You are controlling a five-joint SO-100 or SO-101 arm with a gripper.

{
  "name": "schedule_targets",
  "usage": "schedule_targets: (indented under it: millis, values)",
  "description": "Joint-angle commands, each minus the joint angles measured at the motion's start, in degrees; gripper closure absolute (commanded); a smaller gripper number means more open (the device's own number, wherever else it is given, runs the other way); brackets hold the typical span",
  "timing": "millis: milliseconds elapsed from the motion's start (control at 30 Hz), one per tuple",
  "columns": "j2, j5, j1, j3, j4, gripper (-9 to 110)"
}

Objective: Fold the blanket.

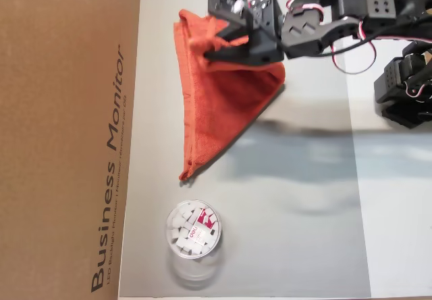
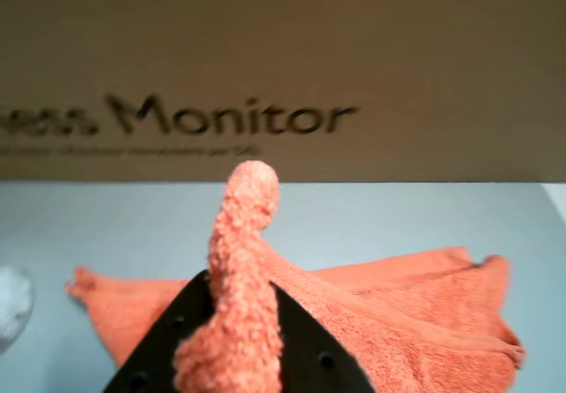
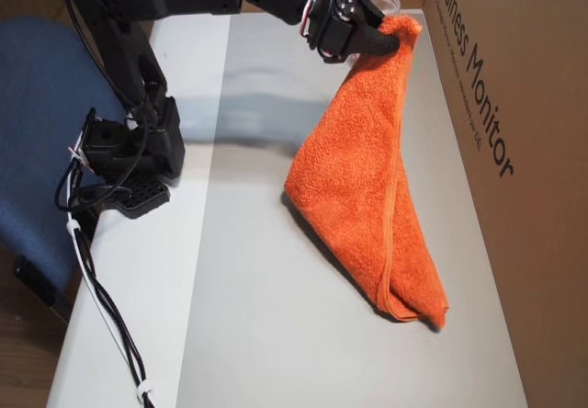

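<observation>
On grey mat, one blanket point(image 3: 367, 178) (corner lifted), one hand point(image 3: 377, 40) clamped on it, one tub point(image 1: 193, 230)

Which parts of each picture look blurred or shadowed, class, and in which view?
In the wrist view the blanket tuft held in the gripper is soft, and the cardboard box lettering is blurred. In an overhead view the arm casts a smeared grey shadow on the table, and the plastic tub looks blurred below. In an overhead view the blanket is sharp.
</observation>
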Motion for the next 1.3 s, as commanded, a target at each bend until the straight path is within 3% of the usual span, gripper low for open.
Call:
schedule_targets:
  millis: [0, 400, 567, 900, 1267]
  values:
    - [-0.9, -2.7, -3.1, -3.4, -1.1, 102]
    - [-8.3, -6.9, -6.2, -3.4, -1.1, 102]
    - [-12.7, -6.9, -6.2, -3.4, -6.4, 102]
    - [-22.3, -18.0, -8.7, -3.6, -17.8, 102]
    - [-34.5, -26.5, -15.0, -14.9, -18.8, 102]
